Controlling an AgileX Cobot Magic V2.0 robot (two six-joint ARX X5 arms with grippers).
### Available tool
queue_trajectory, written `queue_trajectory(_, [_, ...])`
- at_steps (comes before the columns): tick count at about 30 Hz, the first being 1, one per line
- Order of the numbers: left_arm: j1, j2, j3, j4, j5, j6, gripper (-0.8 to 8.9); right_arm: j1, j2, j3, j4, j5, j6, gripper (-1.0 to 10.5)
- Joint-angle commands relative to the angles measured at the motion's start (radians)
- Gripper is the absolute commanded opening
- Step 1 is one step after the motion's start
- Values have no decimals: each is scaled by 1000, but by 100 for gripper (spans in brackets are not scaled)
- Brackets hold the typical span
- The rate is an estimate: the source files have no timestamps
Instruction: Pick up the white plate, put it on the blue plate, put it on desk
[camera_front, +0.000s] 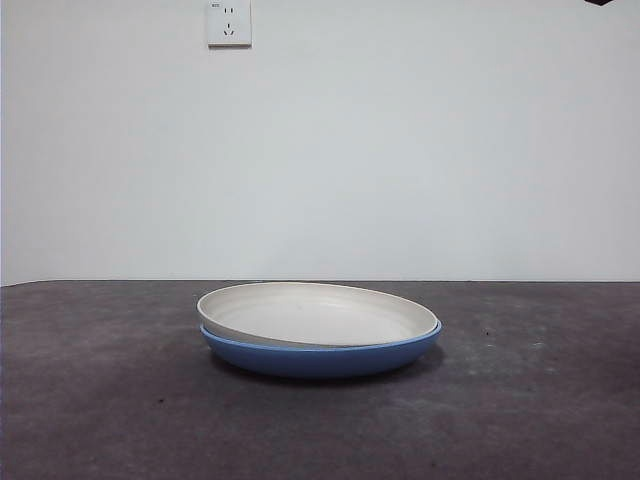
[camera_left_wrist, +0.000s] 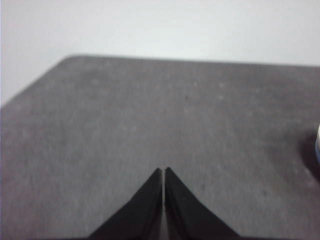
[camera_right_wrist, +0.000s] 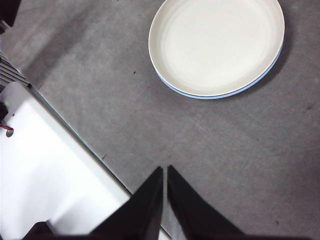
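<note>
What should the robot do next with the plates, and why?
Probably keep both claws, now shut and empty, away from the white plate. That plate already sits tilted in the blue plate on the desk, so nothing seems left to do.

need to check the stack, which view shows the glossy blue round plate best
Front view: the glossy blue round plate shows its whole side under the matte cream-white plate. Right wrist view shows only a thin blue edge; left wrist view, a sliver.

You see the left gripper (camera_left_wrist: 164, 172), its two black jaws closed together, above the broad, mottled dark grey desk (camera_left_wrist: 150, 115); a sliver of blue plate rim (camera_left_wrist: 318, 150) shows at the edge.
</note>
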Motion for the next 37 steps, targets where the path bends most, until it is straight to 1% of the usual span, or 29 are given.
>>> queue_trajectory(1, [-7, -2, -21, -9, -3, -10, 9, 9, 8, 18, 4, -2, -9, 8])
queue_trajectory(31, [-16, -2, -21, -9, -3, -10, 9, 9, 7, 18, 6, -2, -9, 8])
queue_trajectory(32, [-16, -2, -21, -9, -3, -10, 9, 6, 3, 18, 6, -1, -9, 8])
queue_trajectory(34, [-16, -2, -21, -10, -3, -10, 9, -23, -16, 18, 14, 13, -45, 8])
queue_trajectory(37, [-16, -2, -21, -10, -3, -10, 9, -95, -64, 16, 67, 13, -67, 8])
